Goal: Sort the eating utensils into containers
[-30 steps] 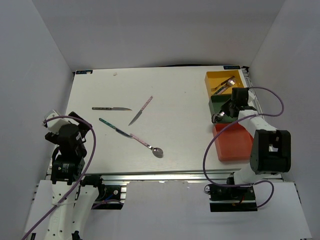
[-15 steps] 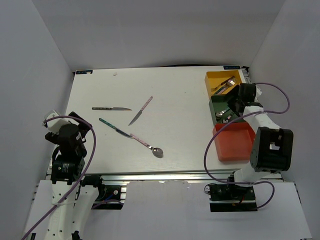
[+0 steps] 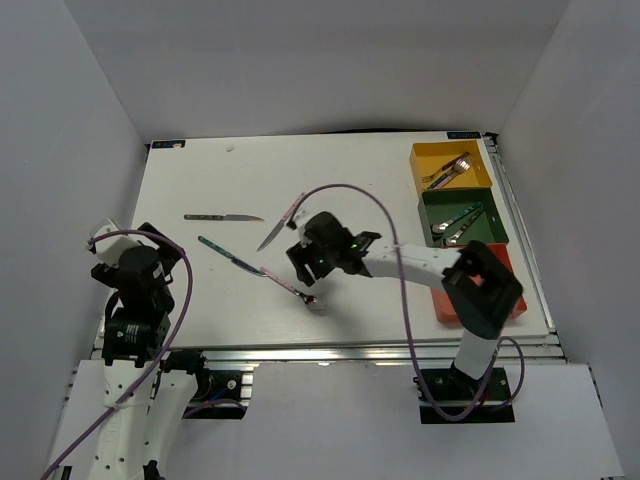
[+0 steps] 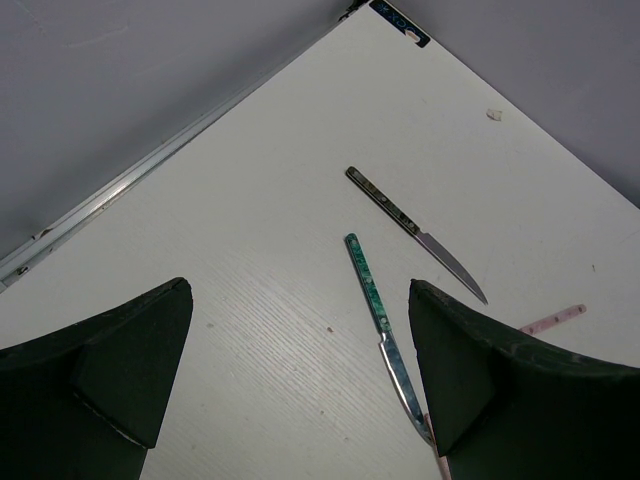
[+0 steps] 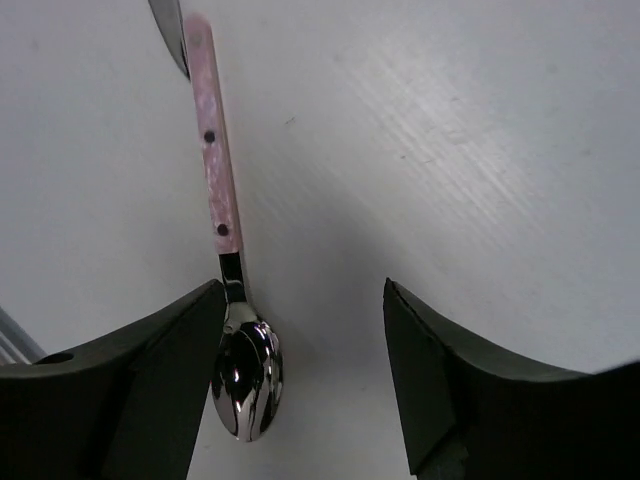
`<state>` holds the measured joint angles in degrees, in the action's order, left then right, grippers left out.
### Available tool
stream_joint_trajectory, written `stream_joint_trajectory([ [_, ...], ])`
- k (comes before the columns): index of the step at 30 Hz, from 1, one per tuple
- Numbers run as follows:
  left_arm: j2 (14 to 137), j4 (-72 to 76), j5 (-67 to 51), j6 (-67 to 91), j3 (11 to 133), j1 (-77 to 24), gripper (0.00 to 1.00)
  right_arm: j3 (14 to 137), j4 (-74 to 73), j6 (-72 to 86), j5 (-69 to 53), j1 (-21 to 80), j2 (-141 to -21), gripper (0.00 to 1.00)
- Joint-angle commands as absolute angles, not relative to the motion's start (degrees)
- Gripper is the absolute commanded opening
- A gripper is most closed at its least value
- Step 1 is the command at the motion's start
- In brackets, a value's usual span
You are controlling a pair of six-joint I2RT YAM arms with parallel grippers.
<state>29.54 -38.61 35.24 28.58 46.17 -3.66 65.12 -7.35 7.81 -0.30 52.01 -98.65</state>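
While both arms' fingers [image 4: 100, 370] stand spread (empty), four utensils [image 3: 222, 217] lie outside three bins [image 3: 416, 166].

top: overhead, whole table [image 3: 380, 200] | left wrist: low, oblique | right wrist: close over spoon [image 5: 218, 200], top shares

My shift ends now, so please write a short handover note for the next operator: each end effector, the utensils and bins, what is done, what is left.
Left end effector: open, empty, at the left edge of the table.
Right end effector: open, empty, low over the pink-handled spoon, not gripping it.
Done: yellow bin and green bin on the right hold some utensils; red bin partly hidden by the right arm, contents unclear.
Left on the table: dark-handled knife, pink-handled knife, teal-handled knife, and the spoon.
Next: sort these four.
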Motion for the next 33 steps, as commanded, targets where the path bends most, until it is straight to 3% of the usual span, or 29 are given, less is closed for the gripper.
stream_joint_trajectory([
  [1,29.45,-38.94,36.30,29.09,45.88,-3.95,0.98,72.92,-14.14,2.55,6.41,56.40,-104.40,0.69],
  [10,29.18,-38.85,36.03,29.00,45.88,-4.04,0.98,83.49,-19.34,1.76,8.53,62.40,-118.03,0.58],
  [12,28.92,-38.76,35.95,29.00,45.79,-3.96,0.98,84.11,-19.51,1.84,9.75,63.10,-119.70,0.51],
  [13,28.92,-38.76,35.86,28.92,45.79,-3.96,0.98,84.29,-20.12,1.93,10.10,63.11,-120.32,0.44],
  [14,28.92,-38.76,35.86,28.92,45.79,-4.04,0.98,84.55,-20.30,2.19,10.46,63.19,-121.11,0.29],
  [15,28.83,-38.76,35.77,28.83,45.79,-3.96,0.98,84.46,-20.56,2.63,11.42,63.19,-121.20,0.20],
  [16,28.92,-38.76,35.86,28.92,45.88,-4.04,0.98,83.85,-20.48,3.94,12.30,63.19,-120.51,0.00],
  [19,28.74,-38.76,35.77,28.92,45.79,-3.96,0.98,81.31,-18.99,8.06,17.13,62.58,-116.38,0.00],
  [23,28.39,-38.67,35.86,28.92,45.79,-3.96,0.98,74.11,-16.10,20.01,16.98,55.13,-99.74,0.00],
  [25,28.39,-38.67,35.77,28.92,45.79,-4.04,0.98,63.06,-5.67,26.51,9.43,45.30,-92.50,0.00],
  [27,28.21,-38.67,35.77,28.92,45.88,-4.13,0.98,50.94,4.36,38.65,11.48,32.93,-80.97,0.00],
  [30,28.12,-38.67,35.77,28.92,45.70,-4.22,0.98,48.69,3.35,47.52,20.10,20.79,-74.46,0.00],
  [33,28.30,-38.67,35.77,28.92,45.88,-4.31,0.98,54.98,-0.68,49.04,19.25,8.83,-78.46,0.00],
])
